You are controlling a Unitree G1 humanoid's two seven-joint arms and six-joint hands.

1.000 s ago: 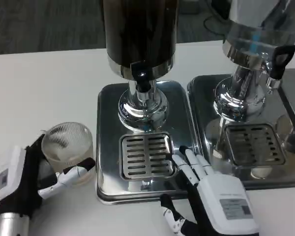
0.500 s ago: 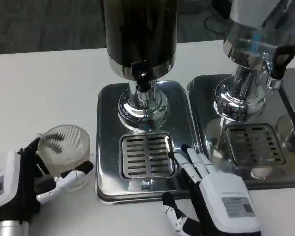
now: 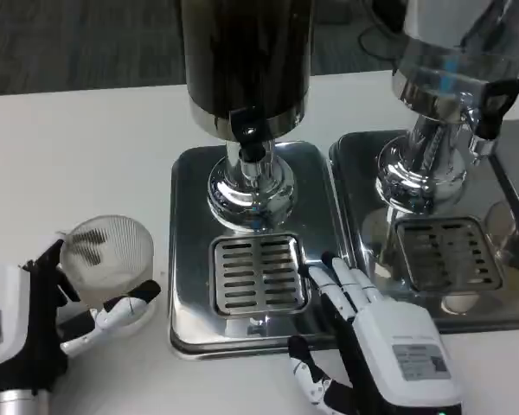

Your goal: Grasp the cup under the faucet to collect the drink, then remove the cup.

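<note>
Cup on white table, dark carpet behind

The white table is occupied by a clear cup and two steel dispenser trays set side by side.

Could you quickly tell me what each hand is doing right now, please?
Left hand: holding the ribbed clear cup on the white table.
Right hand: open, holding nothing, fingers over the dispenser's steel tray.
</note>
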